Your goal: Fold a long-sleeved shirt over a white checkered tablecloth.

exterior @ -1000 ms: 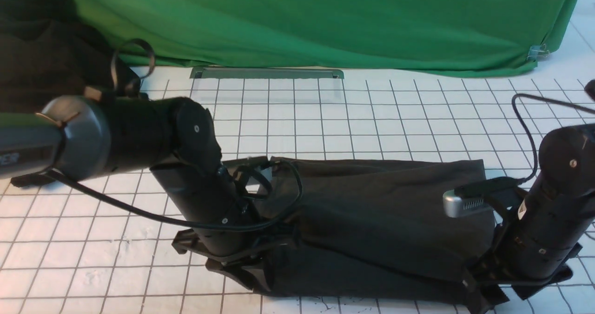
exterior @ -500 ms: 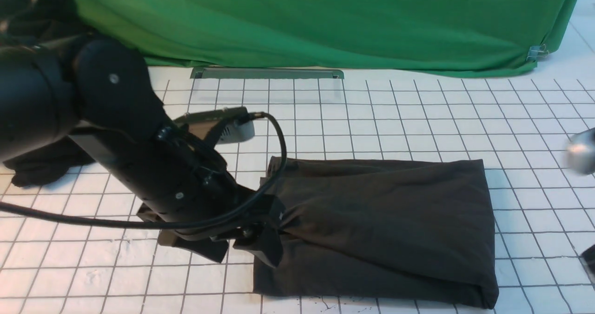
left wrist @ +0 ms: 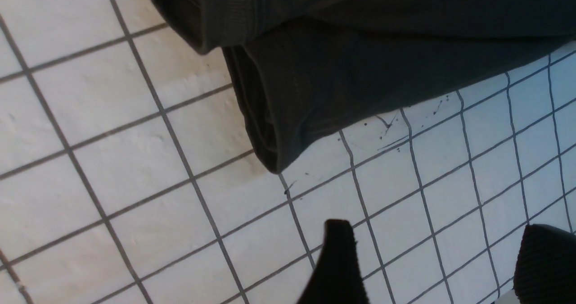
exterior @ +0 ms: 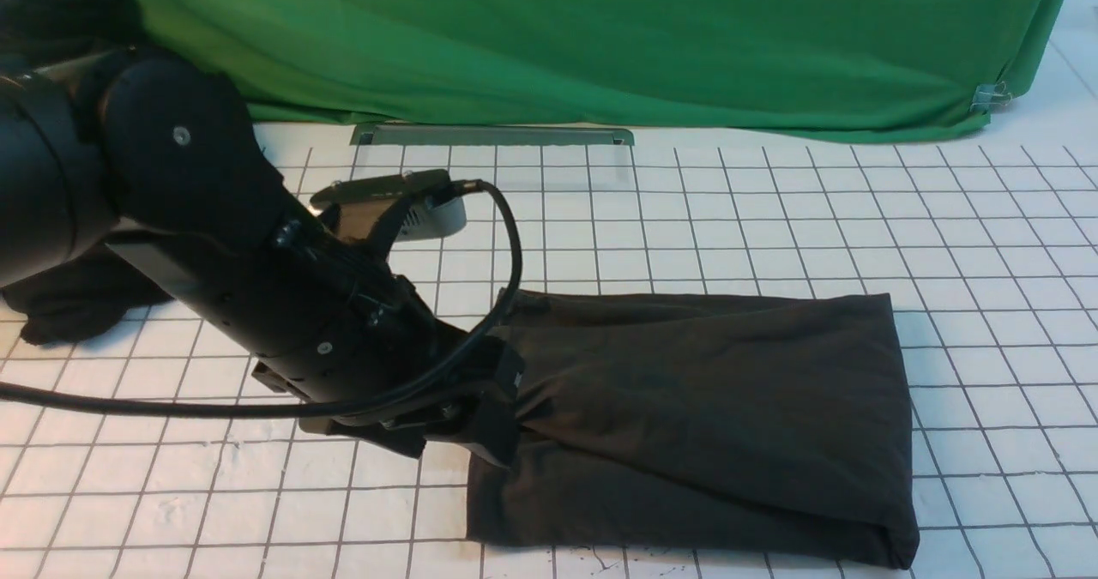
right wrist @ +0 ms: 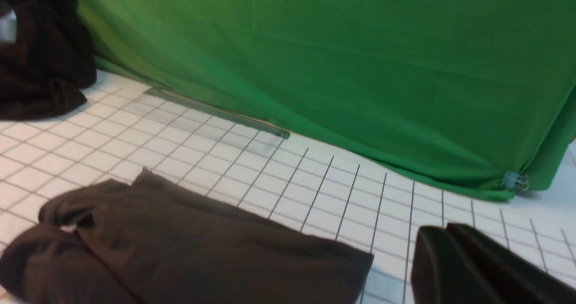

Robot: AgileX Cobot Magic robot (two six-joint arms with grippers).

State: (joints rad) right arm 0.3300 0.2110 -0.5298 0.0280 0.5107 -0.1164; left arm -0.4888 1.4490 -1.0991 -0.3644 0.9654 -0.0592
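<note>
The shirt (exterior: 695,416) lies as a folded, roughly rectangular bundle on the checked tablecloth (exterior: 772,210), toward the near edge of the tabletop and a little right of its middle, with its long side running left to right. It looks like a soft, limp knit: light, easy to pinch, but apt to sag, drag and slide open if lifted by only 1 layer. The fold shows at least 2 layers, rounded at the ends, so a hold would best take the whole stack at a corner or along a short end, with both ends raised together. The left gripper (left wrist: 438,259) hangs just off the shirt's left end with its jaws wide apart and only tablecloth between them, holding nothing. The right gripper (right wrist: 477,268) is out of the front view; in its wrist view the jaws sit pressed together, empty, above the tablecloth beside the shirt's right end.
</note>
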